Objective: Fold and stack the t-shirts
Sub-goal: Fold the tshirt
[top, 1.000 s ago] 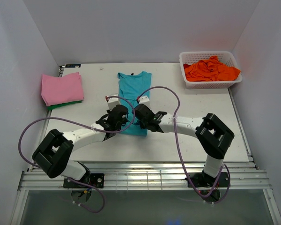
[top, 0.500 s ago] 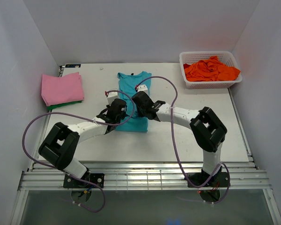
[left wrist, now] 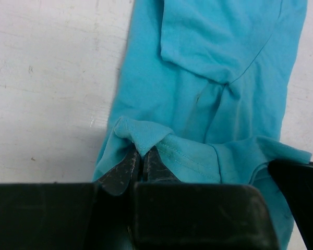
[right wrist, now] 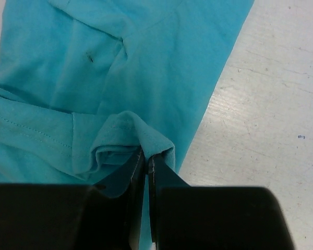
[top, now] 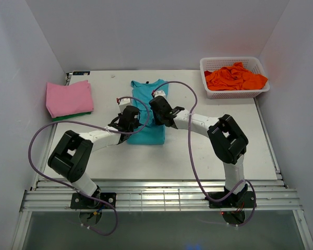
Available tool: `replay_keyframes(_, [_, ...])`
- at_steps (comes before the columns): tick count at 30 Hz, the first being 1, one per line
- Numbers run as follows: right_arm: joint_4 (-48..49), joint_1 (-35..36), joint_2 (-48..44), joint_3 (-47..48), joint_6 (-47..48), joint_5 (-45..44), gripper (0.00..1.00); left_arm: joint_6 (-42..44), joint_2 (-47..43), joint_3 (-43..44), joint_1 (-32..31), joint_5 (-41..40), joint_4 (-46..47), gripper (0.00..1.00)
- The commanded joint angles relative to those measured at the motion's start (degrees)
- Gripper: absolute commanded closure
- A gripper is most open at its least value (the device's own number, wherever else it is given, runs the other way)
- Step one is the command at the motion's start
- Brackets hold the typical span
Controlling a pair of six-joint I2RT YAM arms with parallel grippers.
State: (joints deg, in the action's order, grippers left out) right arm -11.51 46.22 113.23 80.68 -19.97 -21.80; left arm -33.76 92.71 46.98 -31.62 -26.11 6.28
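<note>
A teal t-shirt (top: 148, 96) lies lengthwise on the table's middle, sleeves folded in, its near hem lifted and carried over its body. My left gripper (top: 130, 115) is shut on the hem's left corner (left wrist: 141, 139). My right gripper (top: 157, 107) is shut on the hem's right corner (right wrist: 146, 136). Both wrist views show the cloth bunched between closed fingertips above the flat teal shirt (left wrist: 219, 62) (right wrist: 146, 57). A folded pink t-shirt (top: 69, 97) sits on a green t-shirt (top: 73, 116) at the left. Orange t-shirts (top: 235, 77) fill the basket.
A white lattice basket (top: 207, 91) stands at the back right corner. The pink and green stack sits near the table's left edge. White walls close in the left, right and back. Purple cables arc over both arms.
Both grippers have moved away from the arm bases toward the shirt's collar, carrying the near hem over the shirt's body. The visible shirt is now shorter.
</note>
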Motion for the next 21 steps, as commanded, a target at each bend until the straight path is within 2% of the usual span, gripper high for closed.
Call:
replay_keyframes(1, [1.31,-1.30,1.29,3.51,1.86,0.88,0.92,0.89,0.19,2.85,0.77,0.53,1.89,1.00])
replay_keyframes(10, [1.40,-2.88,3.49,5.89,2.74,2.46,0.92,1.59,4.32,6.54,1.64,2.20,1.72,1.00])
replay_keyframes(11, [1.31,-2.97,3.66,5.97,2.91,2.64,0.89,1.85,5.11,6.72,1.73,2.29,1.63,0.99])
replay_keyframes(13, [1.31,-3.32,4.02,6.33,3.35,2.90,0.77,2.20,5.82,7.42,1.73,1.59,1.36,0.80])
replay_keyframes(14, [1.40,-3.41,4.10,6.41,3.62,3.08,0.66,2.21,6.08,7.42,1.73,1.15,1.36,0.63])
replay_keyframes(15, [1.49,-3.67,4.10,6.59,4.31,3.08,0.53,2.38,6.00,7.42,1.73,0.54,1.71,0.28])
replay_keyframes(16, [1.92,-3.76,3.84,6.76,5.02,3.08,0.50,2.90,5.73,7.51,1.73,-0.25,1.89,0.19])
replay_keyframes(18, [3.06,-4.11,3.05,7.29,7.03,2.91,0.46,4.48,4.86,9.17,1.73,-3.06,2.68,0.09])
replay_keyframes(21, [3.42,-4.38,-1.06,8.52,9.58,1.94,0.45,8.87,3.02,14.09,1.73,-7.10,2.68,0.07])
